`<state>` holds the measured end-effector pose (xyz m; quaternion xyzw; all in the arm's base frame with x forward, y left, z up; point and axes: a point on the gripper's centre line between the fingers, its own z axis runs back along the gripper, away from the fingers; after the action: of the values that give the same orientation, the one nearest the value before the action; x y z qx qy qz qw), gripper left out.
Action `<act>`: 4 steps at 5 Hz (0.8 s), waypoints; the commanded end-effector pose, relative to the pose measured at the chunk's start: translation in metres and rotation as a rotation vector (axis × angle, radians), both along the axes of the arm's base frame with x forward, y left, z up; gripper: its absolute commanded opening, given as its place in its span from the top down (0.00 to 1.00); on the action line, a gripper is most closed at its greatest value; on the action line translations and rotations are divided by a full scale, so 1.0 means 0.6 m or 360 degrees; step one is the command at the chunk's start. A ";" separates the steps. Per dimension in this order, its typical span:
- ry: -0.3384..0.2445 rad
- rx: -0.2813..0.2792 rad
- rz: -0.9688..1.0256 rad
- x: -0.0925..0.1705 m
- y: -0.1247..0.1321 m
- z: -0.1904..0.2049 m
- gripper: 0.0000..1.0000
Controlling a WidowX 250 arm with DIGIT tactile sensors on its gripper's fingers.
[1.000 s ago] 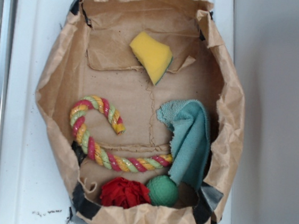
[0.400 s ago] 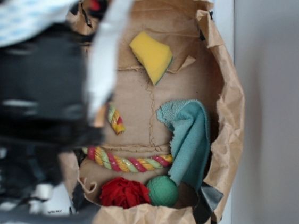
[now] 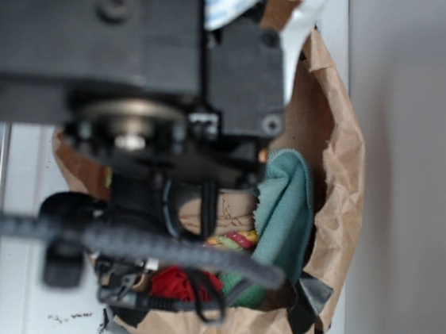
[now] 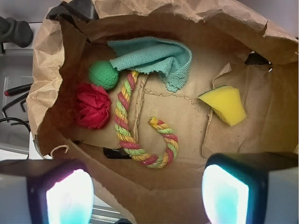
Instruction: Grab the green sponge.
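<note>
The green sponge (image 4: 225, 104) is a yellow wedge lying on the floor of the brown paper bag (image 4: 154, 182), at the right in the wrist view. In the exterior view the arm hides it. My gripper (image 4: 147, 196) is open and empty, its two fingers (image 4: 67, 196) wide apart at the bottom of the wrist view, above the bag's near rim and well away from the sponge. In the exterior view the dark arm (image 3: 136, 86) fills the upper left and covers most of the bag (image 3: 333, 147).
Inside the bag lie a teal cloth (image 4: 154, 58) (image 3: 287, 202), a small green ball (image 4: 103, 74), a red crumpled toy (image 4: 93, 106) (image 3: 171, 283) and a striped rope toy (image 4: 140, 135). The bag's crumpled walls stand all round. Dark tools (image 4: 14, 100) lie outside, left.
The arm has swung in from the left over the bag, now covering the sponge and most of the bag in the exterior view. Nothing in the bag has moved.
</note>
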<state>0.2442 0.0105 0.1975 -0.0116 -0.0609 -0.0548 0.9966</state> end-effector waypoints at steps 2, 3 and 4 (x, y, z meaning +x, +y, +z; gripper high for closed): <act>-0.0109 -0.0134 -0.0137 0.028 0.037 -0.018 0.00; -0.0099 -0.0158 -0.0301 0.048 0.062 -0.053 0.00; -0.0111 -0.0099 -0.0493 0.043 0.096 -0.077 0.00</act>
<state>0.2679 0.0636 0.1425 -0.0580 -0.0841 -0.2107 0.9722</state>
